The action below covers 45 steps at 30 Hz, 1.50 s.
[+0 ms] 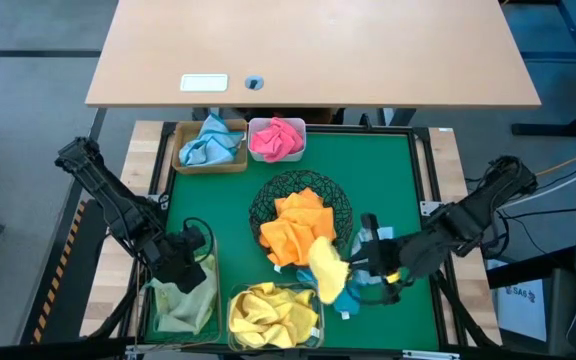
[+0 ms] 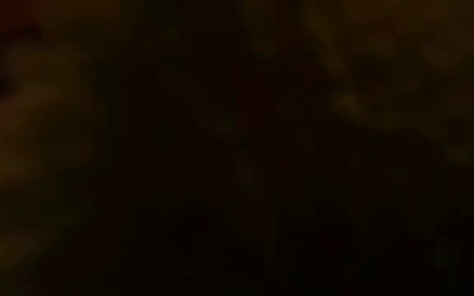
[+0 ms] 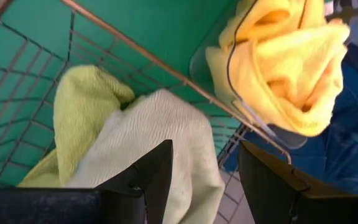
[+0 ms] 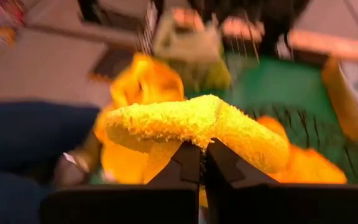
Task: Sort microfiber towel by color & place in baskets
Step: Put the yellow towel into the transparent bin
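Setting: green mat [image 1: 408,190] on the worktop, with a bare wooden desk [image 1: 313,50] behind it and four baskets around the mat's edges and one near its middle.
Right gripper [image 4: 201,149]: was pinched closed on a yellow towel [image 4: 197,124], held in the air between the round black wire bowl [image 1: 340,200] of orange towels [image 1: 293,228] and the clear plastic box [image 1: 273,318] that already had yellow towels [image 1: 268,310] in it.
Left gripper [image 3: 207,168]: fingers apart, holding nothing, hanging over the copper-brown wire-mesh basket [image 3: 104,74] and its pale green towel [image 3: 145,137].
Sorted so far: blue towel in the tan tray [image 1: 208,160], pink towel in the white tub [image 1: 278,152].
Risk 1: the grip looked like a thin pinch at mid-cloth, so honestly a quick swing could've let it slip out short of the box.
Risk 2: the drooping ends hung close to the wire bowl, so they might've snagged the rim or landed in with the orange pile.
Risk 3: the yellow box was pretty full, so a drop near the edge could've spilled onto the mat.
Low view: too dark, no help.
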Motion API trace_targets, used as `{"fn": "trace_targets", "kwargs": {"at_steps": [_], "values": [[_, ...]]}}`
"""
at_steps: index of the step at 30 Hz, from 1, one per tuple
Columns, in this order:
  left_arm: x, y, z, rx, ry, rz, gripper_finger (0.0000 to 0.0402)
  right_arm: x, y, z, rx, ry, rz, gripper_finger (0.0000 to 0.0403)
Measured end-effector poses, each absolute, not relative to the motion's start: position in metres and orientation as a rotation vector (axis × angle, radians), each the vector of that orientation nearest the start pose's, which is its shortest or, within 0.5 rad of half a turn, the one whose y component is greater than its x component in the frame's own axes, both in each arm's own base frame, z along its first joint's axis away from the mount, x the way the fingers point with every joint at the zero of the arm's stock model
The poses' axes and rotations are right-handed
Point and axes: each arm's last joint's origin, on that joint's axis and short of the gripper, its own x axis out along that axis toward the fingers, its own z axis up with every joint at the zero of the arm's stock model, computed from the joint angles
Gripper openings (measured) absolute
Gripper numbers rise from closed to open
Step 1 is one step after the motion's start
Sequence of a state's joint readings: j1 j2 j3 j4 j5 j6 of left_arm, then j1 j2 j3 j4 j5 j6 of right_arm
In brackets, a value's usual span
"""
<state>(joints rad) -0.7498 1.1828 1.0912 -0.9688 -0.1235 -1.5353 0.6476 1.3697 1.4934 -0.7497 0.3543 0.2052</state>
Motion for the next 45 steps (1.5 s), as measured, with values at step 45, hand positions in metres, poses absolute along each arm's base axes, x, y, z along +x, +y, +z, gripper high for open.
{"fn": "trace_targets", "kwargs": {"at_steps": [45], "values": [[0.163,-0.143,0.301,-0.887,1.042,0.325,0.0172,0.365,0.212,0.245,-0.151,0.809,0.631,0.0003]]}}
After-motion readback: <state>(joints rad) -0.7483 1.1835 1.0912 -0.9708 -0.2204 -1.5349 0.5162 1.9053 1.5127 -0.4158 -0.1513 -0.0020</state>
